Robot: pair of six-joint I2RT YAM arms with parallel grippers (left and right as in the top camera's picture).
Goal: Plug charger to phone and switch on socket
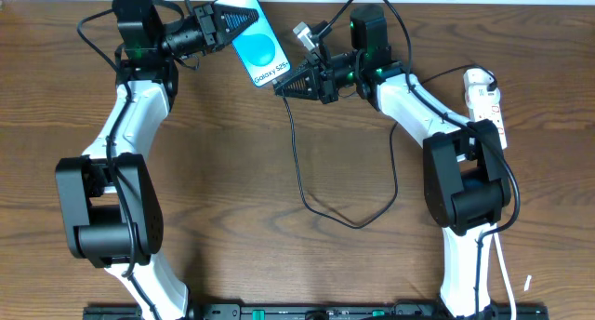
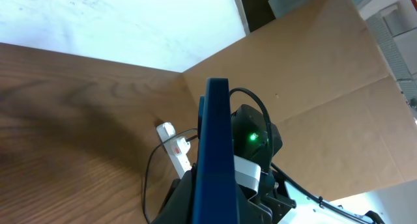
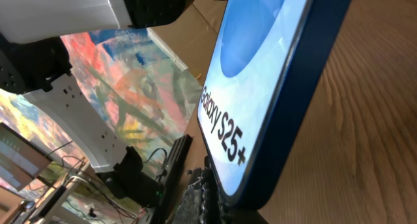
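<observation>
Phone: dark-blue slim smartphone (image 2: 217,146), seen edge-on, upright at centre.
Socket: narrow white power strip (image 2: 173,144) on the brown wooden table (image 2: 65,120), left of the phone.
Cable: thin black charger cable (image 2: 146,182) curving beside the strip.
Backdrop: brown cardboard panel (image 2: 313,81).

We see a dark brown wood-grain table (image 1: 242,264). At its far edge a plain brown cardboard sheet (image 2: 313,74) stands beside a white surface (image 2: 117,22). In the right wrist view, a colourful painted panel (image 3: 137,94) fills the background.
</observation>
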